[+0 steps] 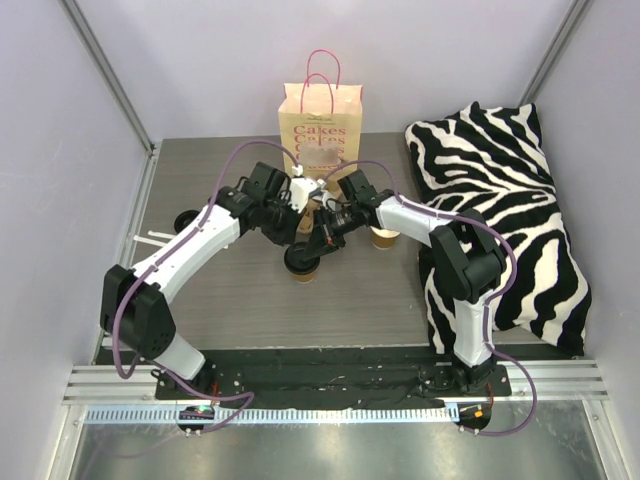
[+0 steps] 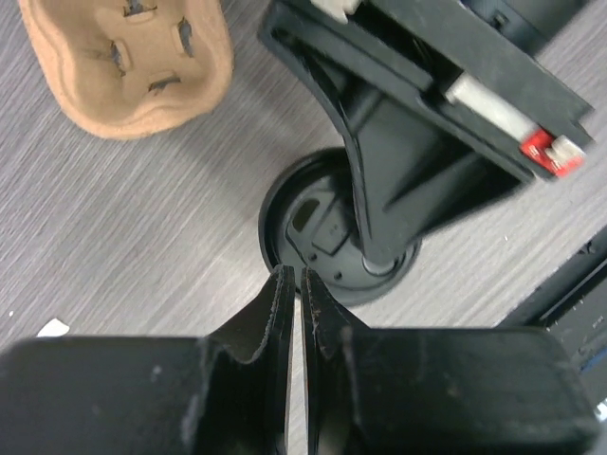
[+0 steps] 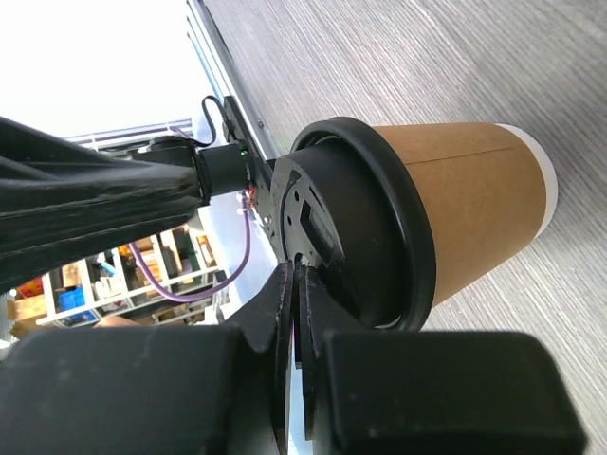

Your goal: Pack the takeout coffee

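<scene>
A brown paper coffee cup with a black lid stands on the grey table, near the middle. My right gripper comes down on the lid and is shut on its raised rim. My left gripper hangs shut just over the lid's left edge, with nothing between its fingers. A second brown cup stands to the right. The pulp cup carrier lies behind the cup, mostly hidden under the arms in the top view. The "Cakes" paper bag stands upright at the back.
A zebra-striped cushion fills the right side of the table. A loose black lid and thin white sticks lie at the left. Both arms cross closely over the cup.
</scene>
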Available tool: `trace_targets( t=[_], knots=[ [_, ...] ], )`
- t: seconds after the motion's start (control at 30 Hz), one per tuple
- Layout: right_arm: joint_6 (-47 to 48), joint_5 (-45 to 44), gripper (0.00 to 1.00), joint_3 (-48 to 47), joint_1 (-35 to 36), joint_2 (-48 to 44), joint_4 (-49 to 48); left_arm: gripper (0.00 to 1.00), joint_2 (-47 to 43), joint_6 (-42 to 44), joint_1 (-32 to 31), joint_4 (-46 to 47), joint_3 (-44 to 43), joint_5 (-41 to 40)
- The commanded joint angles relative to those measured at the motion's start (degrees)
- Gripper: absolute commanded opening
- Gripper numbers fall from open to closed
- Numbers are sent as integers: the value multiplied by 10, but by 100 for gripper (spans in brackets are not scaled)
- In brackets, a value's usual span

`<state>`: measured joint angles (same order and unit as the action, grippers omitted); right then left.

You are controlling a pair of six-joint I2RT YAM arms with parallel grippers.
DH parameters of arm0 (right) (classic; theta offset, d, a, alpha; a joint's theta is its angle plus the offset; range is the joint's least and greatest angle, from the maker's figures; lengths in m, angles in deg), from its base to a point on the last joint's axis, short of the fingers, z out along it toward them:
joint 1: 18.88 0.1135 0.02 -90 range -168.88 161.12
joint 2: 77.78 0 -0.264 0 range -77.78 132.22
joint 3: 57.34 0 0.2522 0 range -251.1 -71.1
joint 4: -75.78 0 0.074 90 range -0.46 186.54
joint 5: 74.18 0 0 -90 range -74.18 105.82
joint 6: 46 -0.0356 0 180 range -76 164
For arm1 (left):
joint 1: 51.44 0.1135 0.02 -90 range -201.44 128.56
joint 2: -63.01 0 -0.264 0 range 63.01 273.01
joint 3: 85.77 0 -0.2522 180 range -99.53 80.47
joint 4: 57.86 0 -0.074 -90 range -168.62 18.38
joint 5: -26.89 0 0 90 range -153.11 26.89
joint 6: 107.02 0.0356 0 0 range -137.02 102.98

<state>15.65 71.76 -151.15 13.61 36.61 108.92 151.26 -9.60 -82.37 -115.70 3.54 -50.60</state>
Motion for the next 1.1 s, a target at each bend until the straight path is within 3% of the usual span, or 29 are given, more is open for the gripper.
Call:
trace_targets(
  t=[0.0,0.2,0.43,0.67,0.83,0.93,1.07],
  knots=[
    [34,-43,8,-18,-1,4,32,10,17,-14,3,44,14,3],
    [50,-51,8,-20,-1,14,45,9,55,-4,4,69,66,-27],
    [59,-50,7,-28,-1,22,53,8,19,-10,4,50,69,-18],
    [63,-26,9,-68,-1,-11,55,14,-33,-54,9,27,41,50],
    [52,-10,11,-63,-1,-56,39,17,-34,-130,16,29,25,130],
    [55,-35,12,-48,-1,-85,39,16,-19,-151,16,36,13,107],
    [85,-138,15,-15,-2,-125,60,15,7,-166,18,41,10,95]
  ],
)
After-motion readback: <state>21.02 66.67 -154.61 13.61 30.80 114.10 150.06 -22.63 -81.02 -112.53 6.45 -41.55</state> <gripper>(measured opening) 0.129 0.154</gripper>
